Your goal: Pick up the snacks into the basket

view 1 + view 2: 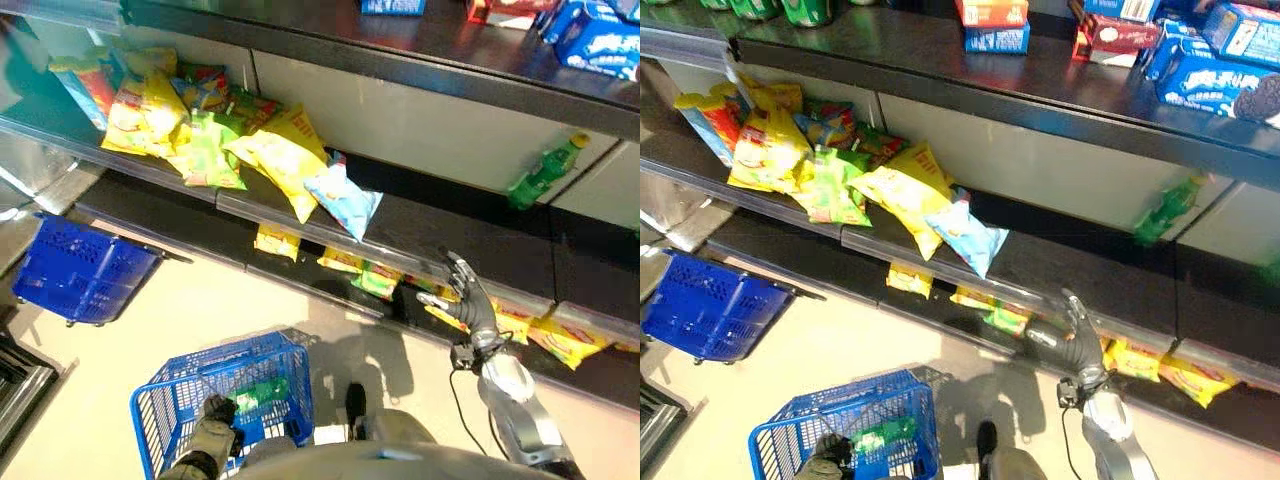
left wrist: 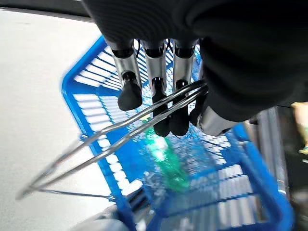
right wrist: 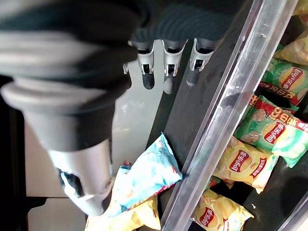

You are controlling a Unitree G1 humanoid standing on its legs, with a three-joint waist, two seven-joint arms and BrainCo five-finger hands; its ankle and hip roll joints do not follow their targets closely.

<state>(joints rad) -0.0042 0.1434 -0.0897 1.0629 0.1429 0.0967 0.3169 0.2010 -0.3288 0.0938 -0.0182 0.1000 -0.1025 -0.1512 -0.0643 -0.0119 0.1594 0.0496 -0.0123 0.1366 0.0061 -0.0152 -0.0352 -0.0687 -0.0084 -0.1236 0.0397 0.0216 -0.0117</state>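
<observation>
A humanoid robot stands before store shelves, its left hand (image 2: 163, 103) curled round the wire handle (image 2: 120, 139) of a blue basket (image 1: 170, 405) hanging at 7 o'clock in the head views, a green bottle already lying inside on the mesh floor. The right hand (image 1: 470, 300), at 4 o'clock, reaches toward the front lip of the middle shelf (image 1: 420, 235) with its fingers (image 3: 167, 72) straight and relaxed, holding nothing, tips over bare dark shelf.

A heap of snack bags (image 1: 200, 125), yellow and green, crowds the middle shelf from 10 to 11 o'clock; a pale blue bag (image 1: 343, 200) lies at its right end, long axis slanting down toward 5 o'clock, one corner overhanging the metal shelf edge (image 3: 226, 110). Between that bag and a green bottle (image 1: 543, 172) at 2 o'clock the shelf is bare.

The right wrist view looks past the metal edge to more chip bags (image 3: 269, 125) on the lower shelf, seen only as slivers from the head. The left wrist view shows the bottle's long axis running along the basket's length. A second blue basket (image 1: 78, 270) sits on the pale floor (image 1: 240, 310) at 9 o'clock.
</observation>
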